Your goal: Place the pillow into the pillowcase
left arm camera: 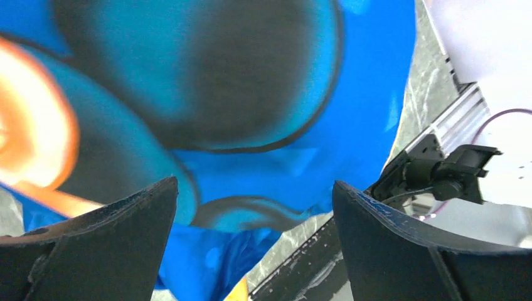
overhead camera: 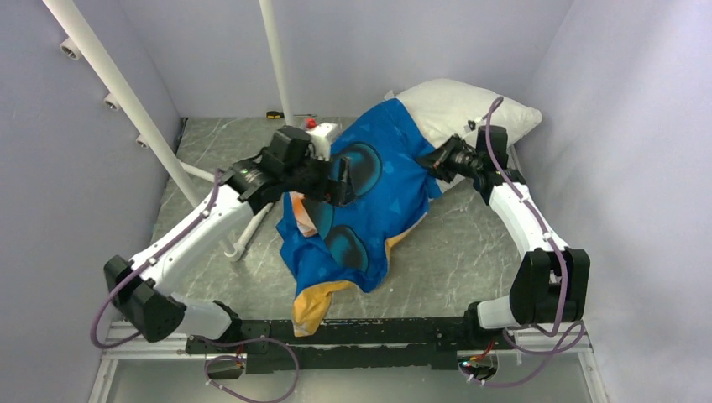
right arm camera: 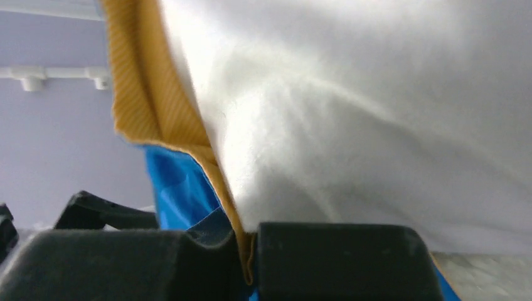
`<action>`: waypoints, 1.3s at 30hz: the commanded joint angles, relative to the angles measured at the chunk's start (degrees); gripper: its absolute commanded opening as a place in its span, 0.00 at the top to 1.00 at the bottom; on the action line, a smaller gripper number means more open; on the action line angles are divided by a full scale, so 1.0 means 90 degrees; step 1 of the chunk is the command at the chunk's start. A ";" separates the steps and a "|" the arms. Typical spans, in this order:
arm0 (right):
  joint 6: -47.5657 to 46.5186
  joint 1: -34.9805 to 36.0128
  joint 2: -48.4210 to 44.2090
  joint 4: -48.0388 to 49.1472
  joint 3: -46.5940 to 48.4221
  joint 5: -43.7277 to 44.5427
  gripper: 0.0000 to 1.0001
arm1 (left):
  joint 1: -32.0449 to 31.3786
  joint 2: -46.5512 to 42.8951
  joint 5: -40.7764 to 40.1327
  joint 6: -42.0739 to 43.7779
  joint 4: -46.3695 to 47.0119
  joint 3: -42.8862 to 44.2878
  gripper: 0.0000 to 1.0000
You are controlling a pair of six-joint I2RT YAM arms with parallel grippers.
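Right gripper [right arm camera: 251, 251] pinches the pillowcase [overhead camera: 369, 197] edge; left gripper [left arm camera: 254, 188] gapes wide, holding nothing.
The case lies crumpled on the table [overhead camera: 470, 243], its yellow end nearest the arm bases and its blue face up. The left gripper hovers over the middle of it. Farther back, the right gripper's fingers clamp the edge against the pillow [overhead camera: 458, 109], whose near end sits under the case by the far right wall.
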 commanded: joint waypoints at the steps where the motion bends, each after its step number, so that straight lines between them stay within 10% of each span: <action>1: 0.0892 0.0342 0.0043 0.1193 0.1016 0.0280 1.00 | -0.1024 0.0662 -0.1562 0.0472 -0.0487 0.1067 0.03; 9: 0.1108 0.0609 0.1133 0.1173 0.2172 0.0254 1.00 | -0.2748 0.2377 -0.4589 0.1533 -0.1032 0.2805 0.01; 18: 0.1219 0.0678 0.1800 0.1208 0.3000 -0.0226 1.00 | -0.2439 0.3818 -0.6479 0.2231 -0.1309 0.3860 0.10; 22: 0.0950 0.0683 0.1760 0.0920 0.3258 -0.0309 1.00 | -0.1708 0.3962 -0.5469 0.1822 -0.1391 0.4313 0.98; 30: -0.1790 0.0663 0.0720 -0.1678 0.4291 0.1607 0.09 | -0.0956 0.2893 -0.1790 0.1670 -0.1009 0.4358 1.00; 39: -0.2759 0.0673 -0.0362 -0.2332 0.4238 0.1408 0.00 | -0.0078 0.1873 0.1044 -0.0575 -0.0094 0.4420 1.00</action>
